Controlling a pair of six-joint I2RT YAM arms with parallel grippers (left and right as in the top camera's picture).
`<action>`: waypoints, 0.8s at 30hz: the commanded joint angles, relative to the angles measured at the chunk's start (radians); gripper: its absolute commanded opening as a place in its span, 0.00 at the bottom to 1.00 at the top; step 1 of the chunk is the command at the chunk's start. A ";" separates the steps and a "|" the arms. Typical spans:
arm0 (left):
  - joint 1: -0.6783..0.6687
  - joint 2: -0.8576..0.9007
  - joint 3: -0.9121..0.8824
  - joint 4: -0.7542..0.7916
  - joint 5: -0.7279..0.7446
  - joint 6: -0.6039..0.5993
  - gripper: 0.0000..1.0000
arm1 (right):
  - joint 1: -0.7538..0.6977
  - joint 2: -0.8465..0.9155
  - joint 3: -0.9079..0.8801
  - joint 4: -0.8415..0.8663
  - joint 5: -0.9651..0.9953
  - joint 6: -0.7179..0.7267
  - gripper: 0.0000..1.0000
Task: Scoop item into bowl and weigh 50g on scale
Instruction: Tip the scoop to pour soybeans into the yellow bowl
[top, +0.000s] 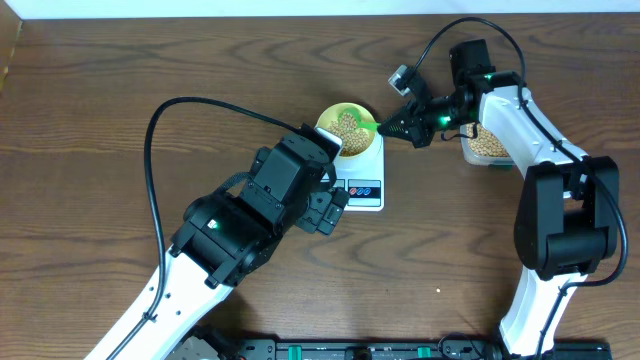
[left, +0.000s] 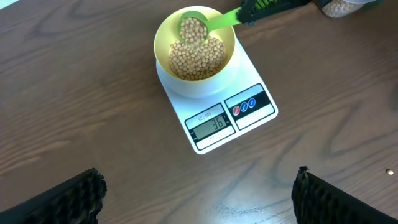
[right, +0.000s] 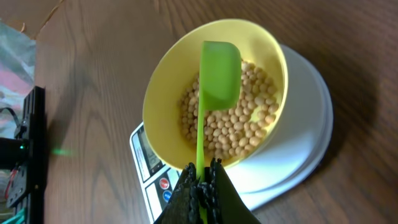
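The pale yellow-green bowl (left: 194, 25) (top: 347, 127) (right: 161, 93) stands on the white scale (left: 249, 71) (top: 365, 185) (right: 298, 155). It holds many tan beans (left: 198, 59) (right: 242, 130). The display (left: 211, 123) reads 36. My right gripper (right: 204, 177) (top: 400, 125) is shut on the handle of a green scoop (right: 219, 71) (left: 196, 26) held over the bowl, with beans in it in the left wrist view. My left gripper (left: 199, 193) is open and empty, above the table in front of the scale.
A clear tub with more beans (top: 485, 145) (left: 339, 7) stands right of the scale, partly under the right arm. The left arm (top: 240, 220) covers part of the scale's left front in the overhead view.
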 joint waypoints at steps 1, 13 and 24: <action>0.005 -0.005 0.006 -0.003 -0.009 -0.008 0.98 | 0.006 -0.003 0.019 -0.011 -0.006 -0.016 0.01; 0.005 -0.005 0.006 -0.003 -0.009 -0.008 0.98 | 0.006 -0.037 0.021 -0.017 0.017 -0.016 0.01; 0.005 -0.005 0.006 -0.003 -0.009 -0.008 0.98 | 0.006 -0.058 0.021 -0.069 0.040 -0.051 0.01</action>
